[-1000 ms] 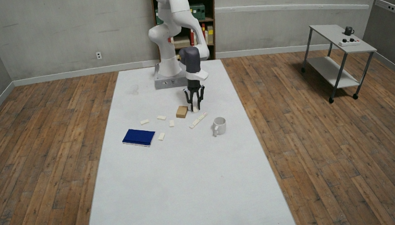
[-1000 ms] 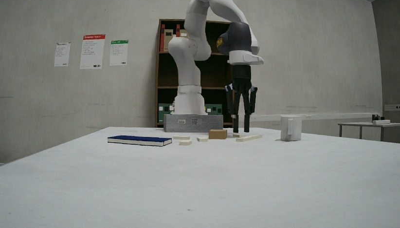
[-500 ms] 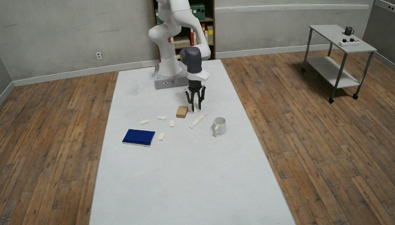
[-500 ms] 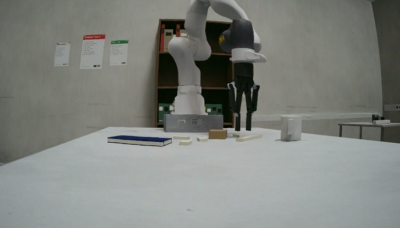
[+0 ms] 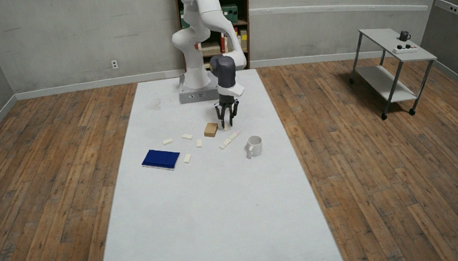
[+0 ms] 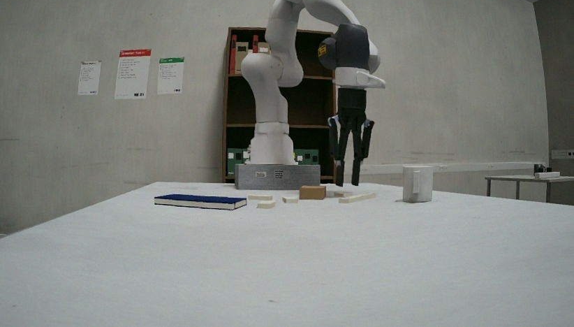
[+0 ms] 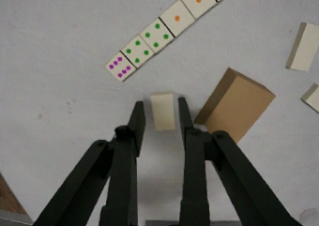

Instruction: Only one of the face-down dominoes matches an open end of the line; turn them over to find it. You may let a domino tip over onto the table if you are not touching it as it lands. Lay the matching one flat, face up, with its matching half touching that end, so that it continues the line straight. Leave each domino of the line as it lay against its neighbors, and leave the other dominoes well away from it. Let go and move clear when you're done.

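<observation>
The gripper (image 5: 227,126) (image 6: 348,184) (image 7: 161,110) is hovering above a face-down domino (image 5: 225,127) (image 6: 341,194) (image 7: 163,111), its fingers standing partly open and holding nothing. In the wrist view the domino is lying between the fingertips' outlines, seemingly below them, though the depth is hard to judge. The domino line (image 5: 229,139) (image 6: 357,198) (image 7: 158,35) is running diagonally nearby (its magenta six end nearest), while a brown box (image 5: 210,129) (image 6: 312,192) (image 7: 240,105) is sitting just beside the domino, on the opposite side from that end.
</observation>
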`<state>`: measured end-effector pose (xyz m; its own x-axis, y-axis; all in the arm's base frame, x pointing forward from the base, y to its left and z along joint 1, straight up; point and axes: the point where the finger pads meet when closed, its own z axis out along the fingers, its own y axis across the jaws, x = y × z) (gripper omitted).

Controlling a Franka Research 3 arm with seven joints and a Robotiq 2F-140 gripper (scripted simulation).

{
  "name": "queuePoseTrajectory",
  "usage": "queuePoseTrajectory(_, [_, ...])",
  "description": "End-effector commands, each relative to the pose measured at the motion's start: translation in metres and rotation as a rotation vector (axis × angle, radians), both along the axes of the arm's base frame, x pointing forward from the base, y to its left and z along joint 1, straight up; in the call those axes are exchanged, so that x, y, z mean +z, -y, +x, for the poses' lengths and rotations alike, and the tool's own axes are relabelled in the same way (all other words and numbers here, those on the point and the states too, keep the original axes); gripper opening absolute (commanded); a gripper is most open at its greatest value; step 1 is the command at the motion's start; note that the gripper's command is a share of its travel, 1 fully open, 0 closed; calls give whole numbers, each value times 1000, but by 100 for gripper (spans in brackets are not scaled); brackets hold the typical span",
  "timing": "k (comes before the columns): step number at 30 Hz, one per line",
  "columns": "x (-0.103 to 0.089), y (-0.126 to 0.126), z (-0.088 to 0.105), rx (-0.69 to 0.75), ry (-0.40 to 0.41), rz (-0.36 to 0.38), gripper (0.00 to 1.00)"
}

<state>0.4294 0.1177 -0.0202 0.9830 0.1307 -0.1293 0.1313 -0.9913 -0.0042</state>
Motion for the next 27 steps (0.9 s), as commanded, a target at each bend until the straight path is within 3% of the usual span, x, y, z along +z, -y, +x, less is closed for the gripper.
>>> queuePoseTrajectory(1, [-5, 1, -3, 2, -13, -1, 33])
queuePoseTrajectory(16, [-25, 1, -3, 2, -13, -1, 33])
queuePoseTrajectory(27, [-27, 1, -3, 2, -13, -1, 33])
